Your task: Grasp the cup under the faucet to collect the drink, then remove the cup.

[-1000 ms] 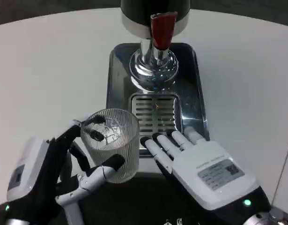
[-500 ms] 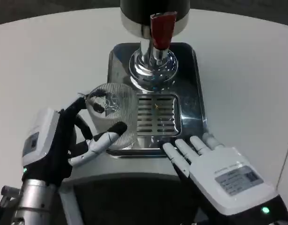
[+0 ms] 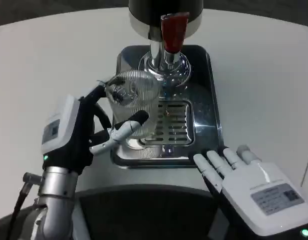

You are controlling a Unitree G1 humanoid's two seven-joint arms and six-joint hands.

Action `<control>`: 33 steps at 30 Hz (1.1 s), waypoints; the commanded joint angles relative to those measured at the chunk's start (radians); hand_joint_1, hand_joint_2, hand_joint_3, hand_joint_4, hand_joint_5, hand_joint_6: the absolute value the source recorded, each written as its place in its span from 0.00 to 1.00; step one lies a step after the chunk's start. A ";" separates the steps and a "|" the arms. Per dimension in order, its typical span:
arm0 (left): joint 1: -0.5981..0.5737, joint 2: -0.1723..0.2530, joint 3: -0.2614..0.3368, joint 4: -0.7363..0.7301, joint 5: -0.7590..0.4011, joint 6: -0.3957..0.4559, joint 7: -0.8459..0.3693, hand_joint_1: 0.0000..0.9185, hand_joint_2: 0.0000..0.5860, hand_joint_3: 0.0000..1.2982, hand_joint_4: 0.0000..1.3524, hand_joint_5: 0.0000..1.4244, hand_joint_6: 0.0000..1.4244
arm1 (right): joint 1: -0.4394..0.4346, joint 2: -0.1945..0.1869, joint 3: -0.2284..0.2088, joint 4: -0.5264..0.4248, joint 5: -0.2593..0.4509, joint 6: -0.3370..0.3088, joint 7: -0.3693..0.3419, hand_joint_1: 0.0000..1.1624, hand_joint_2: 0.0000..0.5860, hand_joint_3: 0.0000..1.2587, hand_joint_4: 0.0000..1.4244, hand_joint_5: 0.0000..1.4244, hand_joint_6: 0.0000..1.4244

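My left hand (image 3: 81,132) grips a clear ribbed cup (image 3: 133,102) and holds it over the left side of the steel drip tray (image 3: 209,115), just left of the grille (image 3: 169,122). The cup tilts slightly and its rim is close to the chrome faucet base (image 3: 166,67). Above that base is the red tap lever (image 3: 173,30) on the black dispenser (image 3: 166,10). My right hand (image 3: 254,185) hovers open, palm down, at the tray's near right corner with its fingers spread.
The white round table (image 3: 264,75) spreads to both sides of the tray. A dark curved edge (image 3: 138,205) runs along the near side below the tray.
My left hand has carried the cup forward and to the right, from the table's near edge onto the tray beside the faucet. My right hand has moved a little to the right.
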 commanded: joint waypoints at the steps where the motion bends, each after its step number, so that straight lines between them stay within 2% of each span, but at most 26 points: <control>1: -0.064 -0.016 -0.034 0.062 0.012 -0.030 0.052 0.54 0.46 0.73 0.83 0.66 0.92 | 0.040 0.012 -0.009 -0.036 -0.001 -0.016 0.005 0.55 0.48 0.00 0.00 0.00 0.00; 9: -0.164 -0.043 -0.103 0.181 0.036 -0.033 0.093 0.54 0.45 0.73 0.83 0.66 0.92 | 0.086 0.034 -0.022 -0.055 -0.001 -0.030 -0.010 0.55 0.48 0.00 0.00 0.00 0.00; 23: -0.290 -0.063 -0.202 0.351 0.066 -0.045 0.161 0.53 0.45 0.73 0.83 0.68 0.93 | 0.100 0.055 -0.037 -0.040 0.009 -0.045 -0.030 0.55 0.48 0.00 0.00 0.00 0.00; 33: -0.306 -0.050 -0.229 0.389 0.074 -0.053 0.179 0.46 0.41 0.66 0.69 0.66 0.93 | 0.082 0.050 -0.053 -0.016 0.030 -0.042 -0.029 0.55 0.48 0.00 0.00 0.00 0.00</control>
